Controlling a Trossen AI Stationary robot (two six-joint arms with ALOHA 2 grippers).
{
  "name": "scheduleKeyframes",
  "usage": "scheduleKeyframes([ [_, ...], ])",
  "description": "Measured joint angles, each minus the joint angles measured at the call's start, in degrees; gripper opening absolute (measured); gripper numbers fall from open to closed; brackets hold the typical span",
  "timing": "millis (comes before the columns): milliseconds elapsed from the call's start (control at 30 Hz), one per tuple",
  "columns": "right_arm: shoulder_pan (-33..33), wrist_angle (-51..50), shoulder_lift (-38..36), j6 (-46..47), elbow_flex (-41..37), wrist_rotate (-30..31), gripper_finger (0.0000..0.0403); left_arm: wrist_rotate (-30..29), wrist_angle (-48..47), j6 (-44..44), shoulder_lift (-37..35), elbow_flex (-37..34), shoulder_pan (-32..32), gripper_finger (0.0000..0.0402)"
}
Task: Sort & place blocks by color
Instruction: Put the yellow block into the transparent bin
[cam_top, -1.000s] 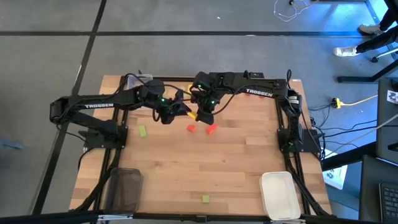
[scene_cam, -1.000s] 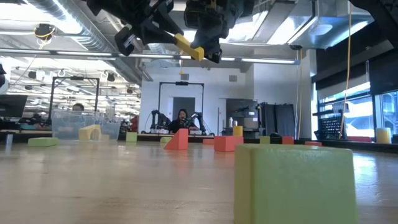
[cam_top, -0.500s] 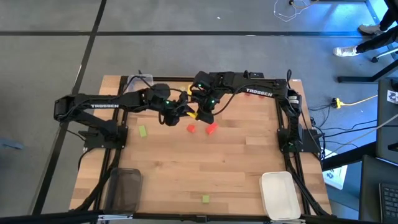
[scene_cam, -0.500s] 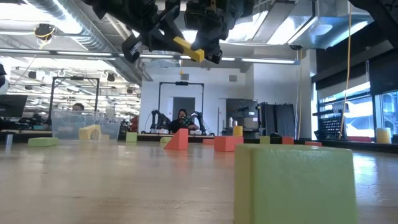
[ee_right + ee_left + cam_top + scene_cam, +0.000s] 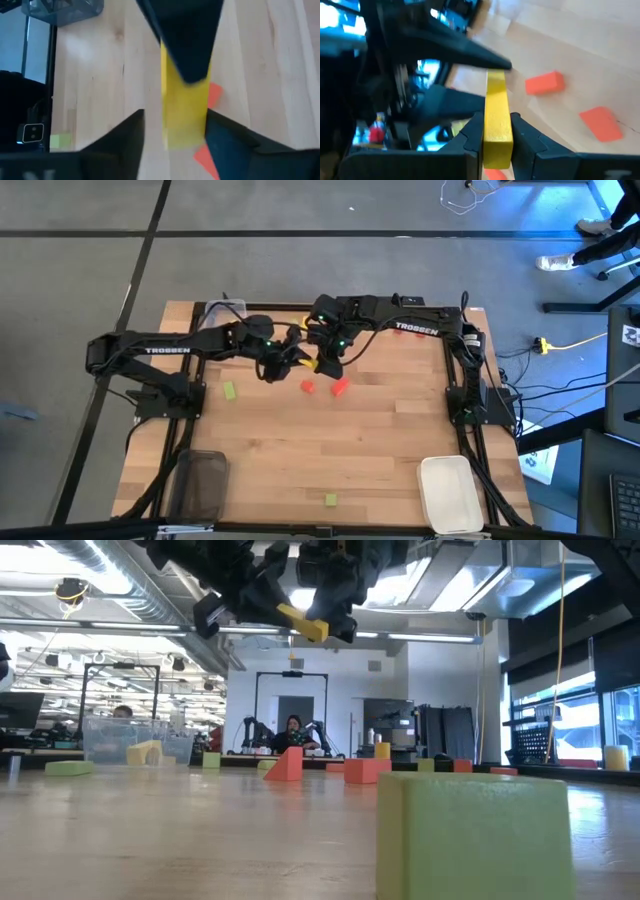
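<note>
A yellow block (image 5: 311,365) is up in the air over the table's far middle, between my two grippers. My left gripper (image 5: 292,360) comes at it from the table's left and is shut on one end (image 5: 496,135). My right gripper (image 5: 326,364) comes from the right and is opening around the other end (image 5: 185,125). In the low view the block (image 5: 303,623) slants high above the tabletop. Two red blocks (image 5: 307,387) (image 5: 340,387) lie on the wood just below. Green blocks lie at the left (image 5: 229,391) and near the near edge (image 5: 330,500). My left gripper pinches the yellow block's near end (image 5: 496,142) between its two fingers (image 5: 470,135), which lie along the block. The block is lifted clear of the table. My right gripper has the block's opposite end (image 5: 184,131) between its two fingers (image 5: 220,131); the left gripper's dark finger covers the block's far part. The block is tilted and lifted clear.
A dark tray (image 5: 200,483) sits at the near left corner, a white tray (image 5: 450,492) at the near right, and a clear tray (image 5: 225,308) at the far left. More red blocks (image 5: 405,330) lie under the right arm. A big green block (image 5: 470,835) fills the low view's foreground.
My left gripper has barely moved, but has closed on the yellow block that my right gripper held in the air, and its fingers now stand around the block's free end. The right gripper and the block have stayed nearly still.
</note>
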Motion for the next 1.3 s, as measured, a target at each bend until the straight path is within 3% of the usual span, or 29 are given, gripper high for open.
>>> scheduleKeyframes([
  [167,-1.65,-3.51,0.00,-3.14,0.00,0.42,0.0236,-6.06,-4.87,-3.88,-1.91,0.00,0.74,0.0051],
  [267,-2.31,-5.56,-0.56,-6.44,-0.07,4.51,0.0238,-8.82,-7.35,-9.03,-3.46,0.00,1.93,0.0051],
  [533,-4.08,-7.20,-4.50,-8.94,-0.07,20.57,0.0236,-17.44,-13.26,-31.12,-8.47,0.07,8.31,0.0051],
  [667,-4.46,-7.17,-6.03,-6.83,-0.07,26.45,0.0237,-28.22,-19.87,-44.27,-10.16,0.07,12.62,0.0051],
  [800,-4.54,-7.18,-6.21,-5.90,-0.07,32.07,0.0237,-36.71,-30.69,-64.66,-10.09,0.07,17.36,0.0051],
  [900,-4.56,-6.92,-6.21,-6.36,-0.07,33.28,0.0238,-37.46,-39.57,-79.49,-9.87,0.07,21.45,0.0051],
  [1000,-4.56,-6.68,-6.19,-7.61,-0.07,33.26,0.0238,-37.09,-46.25,-86.80,-8.01,0.03,24.75,0.0051],
  [1133,-4.56,-6.47,-6.19,-9.01,-0.07,33.23,0.0238,-31.02,-48.73,-90.45,-5.29,-0.47,28.67,0.0051],
  [1300,-4.56,-5.95,-6.19,-9.40,-0.07,33.23,0.0238,-29.87,-48.68,-90.36,-2.52,-3.44,31.57,0.0051],
])
